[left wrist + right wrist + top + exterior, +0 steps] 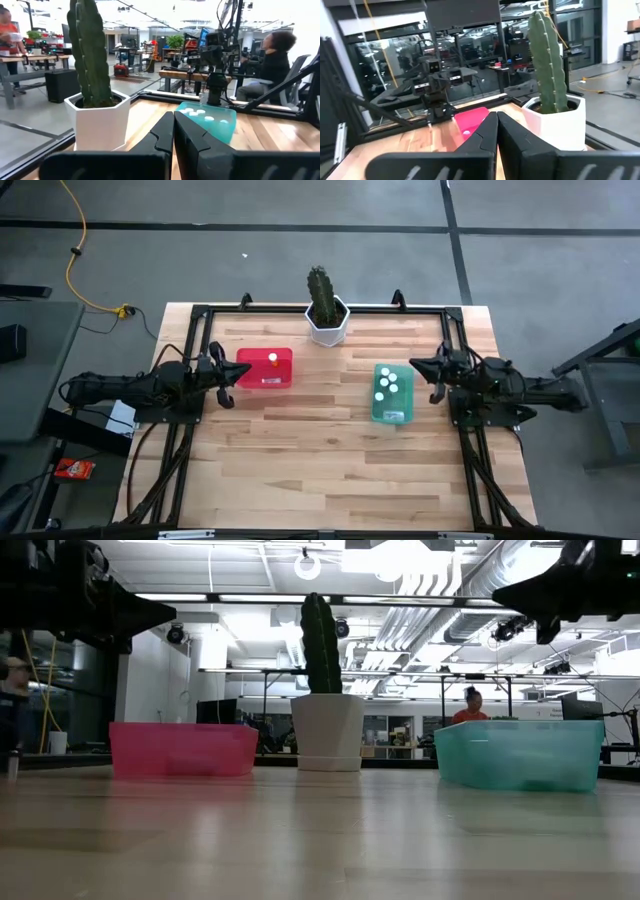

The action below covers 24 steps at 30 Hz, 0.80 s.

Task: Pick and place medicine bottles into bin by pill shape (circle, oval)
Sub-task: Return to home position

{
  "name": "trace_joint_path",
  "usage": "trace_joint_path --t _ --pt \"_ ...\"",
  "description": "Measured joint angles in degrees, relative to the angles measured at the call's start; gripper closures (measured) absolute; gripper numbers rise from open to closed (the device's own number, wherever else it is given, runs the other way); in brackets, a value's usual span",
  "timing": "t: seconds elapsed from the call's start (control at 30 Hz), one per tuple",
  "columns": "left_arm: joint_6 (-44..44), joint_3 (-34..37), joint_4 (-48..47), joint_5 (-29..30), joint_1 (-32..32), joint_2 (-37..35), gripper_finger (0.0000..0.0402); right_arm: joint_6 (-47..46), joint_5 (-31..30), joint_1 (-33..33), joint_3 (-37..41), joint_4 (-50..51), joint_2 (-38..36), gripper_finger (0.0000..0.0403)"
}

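Note:
A red bin [265, 368] stands left of centre with one white-capped medicine bottle [272, 360] inside. A teal bin [392, 392] stands right of centre with several white-capped bottles [388, 383] inside; they also show in the left wrist view [205, 116]. My left gripper [243, 370] is shut and empty at the red bin's left side, above the table. My right gripper [417, 366] is shut and empty just right of the teal bin, above the table. Each wrist view shows its own fingers closed together [173, 131] [497, 131].
A white hexagonal pot with a green cactus [325, 313] stands at the table's far middle, between the bins. The black frame rails [196, 340] run along the left, right and far sides. The near half of the wooden table [320, 480] is bare wood. People sit in the room behind.

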State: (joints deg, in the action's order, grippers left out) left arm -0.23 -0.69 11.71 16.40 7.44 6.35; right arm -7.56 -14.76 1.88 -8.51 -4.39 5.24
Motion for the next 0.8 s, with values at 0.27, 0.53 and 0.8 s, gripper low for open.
trace_joint_path --t 0.27,0.53,0.8 --pt "-1.1 0.0 -0.3 0.0 0.0 0.0 0.0401 2.0 0.0 -2.9 1.9 3.7 -5.3 0.0403" --pt "-0.7 -0.1 -1.9 0.1 0.0 0.0 0.0401 5.5 -2.5 -3.1 7.0 -2.8 -5.2 0.0403" --pt "-3.1 -0.1 -7.7 -1.5 0.0 0.0 0.0401 2.2 1.8 -3.1 7.9 1.5 -4.6 0.0403"
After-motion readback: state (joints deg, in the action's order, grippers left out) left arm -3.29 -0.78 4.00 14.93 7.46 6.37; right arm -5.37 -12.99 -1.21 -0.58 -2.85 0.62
